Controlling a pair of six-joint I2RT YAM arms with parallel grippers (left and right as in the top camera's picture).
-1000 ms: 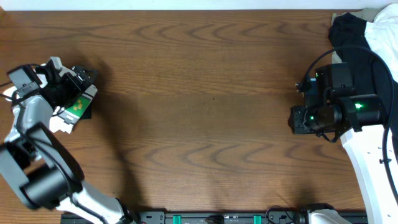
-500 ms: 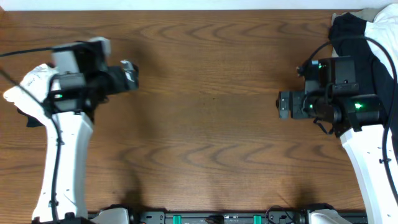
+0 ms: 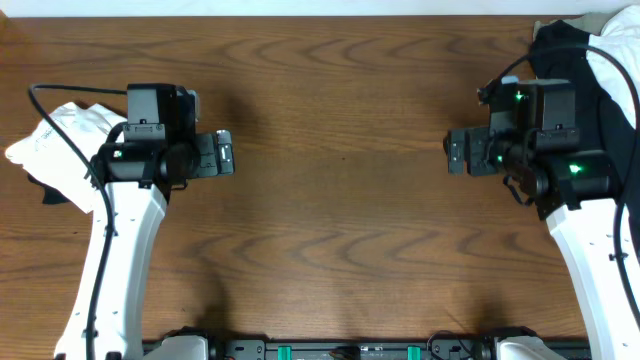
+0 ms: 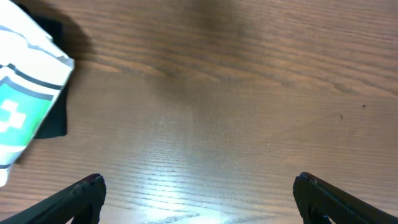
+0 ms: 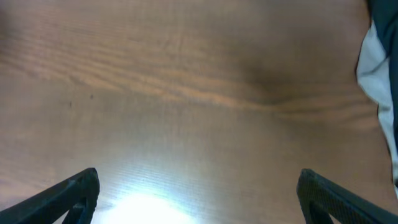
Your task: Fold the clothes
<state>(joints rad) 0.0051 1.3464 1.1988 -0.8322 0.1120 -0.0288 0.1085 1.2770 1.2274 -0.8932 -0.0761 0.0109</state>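
One broad wooden table (image 3: 340, 120) carried everything, and its middle lay bare, probably kept free as the folding space. Both arms reached in over that bare wood from opposite sides and faced each other, well apart, which read as a neutral pose between steps, not a reach for cloth.

At the far right corner sat the large black garment heaped with pale cloth (image 3: 565, 45), bunched and unfolded, just behind the right arm; it looked like a pile waiting its turn.

At the left edge lay the white T-shirt (image 3: 70, 125), gathered into a compact bundle with its green-and-white print facing up. It rested partly on the small black folded garment (image 3: 45, 190), so it seemed to have been stacked there as finished work, clear of the centre.

The left gripper (image 3: 226, 157) hung just beside the shirt without touching it, jaws spread wide and empty. The right gripper (image 3: 452, 155) was likewise wide open over bare wood, holding nothing.
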